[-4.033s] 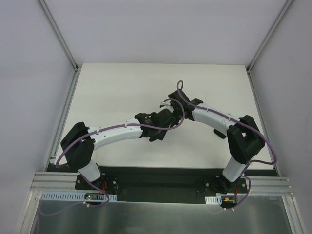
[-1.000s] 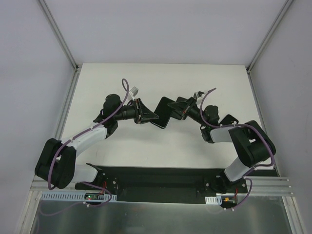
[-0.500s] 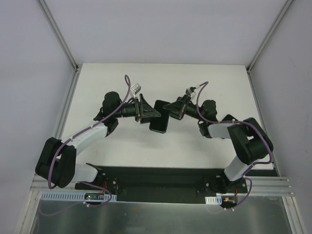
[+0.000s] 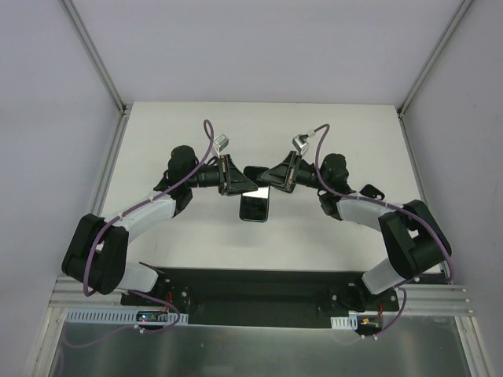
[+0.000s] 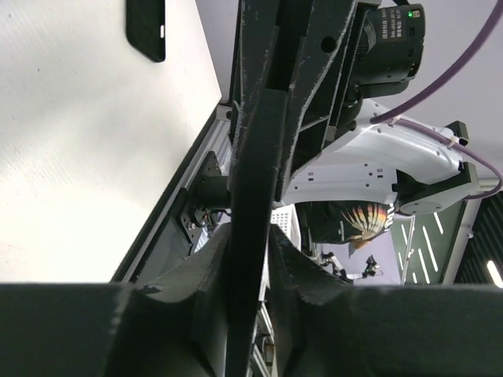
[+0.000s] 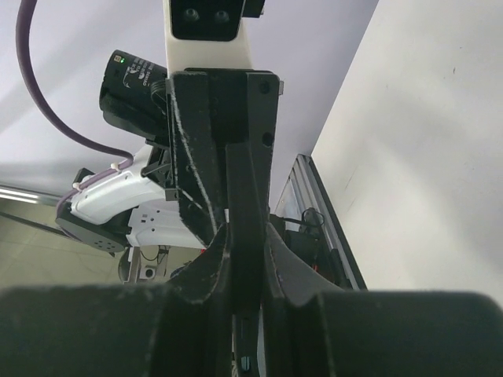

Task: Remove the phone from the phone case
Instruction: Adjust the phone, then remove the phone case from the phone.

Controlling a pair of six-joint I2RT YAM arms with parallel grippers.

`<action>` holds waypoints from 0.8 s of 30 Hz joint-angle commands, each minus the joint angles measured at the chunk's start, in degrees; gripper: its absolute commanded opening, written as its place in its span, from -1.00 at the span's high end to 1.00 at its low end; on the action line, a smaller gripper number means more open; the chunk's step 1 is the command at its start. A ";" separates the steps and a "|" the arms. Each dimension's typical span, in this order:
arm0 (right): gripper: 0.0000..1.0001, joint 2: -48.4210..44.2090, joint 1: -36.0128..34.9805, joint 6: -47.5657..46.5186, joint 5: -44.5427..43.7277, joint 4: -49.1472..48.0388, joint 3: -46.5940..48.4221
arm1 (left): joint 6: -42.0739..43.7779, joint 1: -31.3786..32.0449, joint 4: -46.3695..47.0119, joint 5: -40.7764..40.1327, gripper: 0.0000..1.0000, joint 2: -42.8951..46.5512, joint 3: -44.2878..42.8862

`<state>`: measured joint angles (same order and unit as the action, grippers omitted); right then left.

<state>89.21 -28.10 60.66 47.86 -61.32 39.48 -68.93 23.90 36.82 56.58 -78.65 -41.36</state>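
Both grippers hold a thin black phone case (image 4: 255, 172) edge-on above the middle of the white table. My left gripper (image 4: 240, 179) is shut on its left side and my right gripper (image 4: 272, 179) on its right side. In the left wrist view the left gripper (image 5: 250, 259) pinches the case's edge (image 5: 255, 157). In the right wrist view the right gripper (image 6: 245, 259) pinches the case (image 6: 247, 188) too. The phone (image 4: 255, 208), dark with a shiny screen, is held in the air between both grippers. It also shows in the left wrist view (image 5: 146, 27).
The white table (image 4: 189, 141) is fenced by grey walls and aluminium posts (image 4: 110, 86). The black base plate (image 4: 251, 287) with both arm bases runs along the near edge.
The phone has moved higher above the table, now with its screen up. Both grippers have risen with the case.
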 commanded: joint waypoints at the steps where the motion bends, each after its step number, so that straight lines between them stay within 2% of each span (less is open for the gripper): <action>1: 0.97 -3.42 -0.91 -9.06 1.28 10.41 2.96 | 0.02 -0.35 6.07 1.17 0.93 1.40 -2.67; 2: 0.97 -3.69 -1.08 -10.20 0.84 14.26 3.84 | -0.15 -0.35 6.07 1.25 1.00 1.40 -2.58; 4: 0.92 -4.74 -1.17 -13.80 -0.39 18.67 4.90 | -0.85 -0.43 6.68 1.17 1.00 1.31 -2.41; 5: 0.70 -5.27 -1.34 -15.12 -0.74 23.65 6.21 | -1.21 -0.43 7.04 0.99 1.00 1.22 -2.23; 6: 0.33 -5.80 -1.43 -17.92 -1.79 25.79 6.65 | -1.65 -0.43 7.47 0.90 1.00 1.31 -1.97; 7: -0.26 -7.37 -1.52 -19.52 -2.50 28.25 7.09 | -2.52 -0.78 8.87 0.82 1.00 1.22 -1.53; 9: -0.62 -9.39 -1.44 -23.29 -6.26 38.08 8.93 | -3.75 -1.22 10.37 0.47 1.00 0.96 -0.91; 10: -0.94 -11.58 -1.43 -27.14 -8.02 45.95 9.81 | -5.15 -1.75 10.99 0.20 1.00 0.70 -0.30; 12: -0.92 -13.88 -0.91 -29.98 -12.67 51.45 10.61 | -6.57 -2.54 12.75 -0.24 1.00 0.34 0.23; 16: -0.92 -21.42 1.98 -33.23 -16.39 60.76 9.30 | -11.21 -3.86 16.96 -1.12 1.00 -1.41 1.98; 21: -0.92 -30.74 2.35 -34.82 -20.08 66.59 4.64 | -12.81 -4.48 18.38 -1.91 1.00 -2.38 1.99; 24: -0.92 -33.91 -0.11 -34.21 -23.06 68.17 1.65 | -11.94 -4.56 16.89 -2.52 1.00 -2.30 1.20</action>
<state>59.16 -25.85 28.56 29.93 0.21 44.12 -79.29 19.59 47.81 54.81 -81.76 -38.70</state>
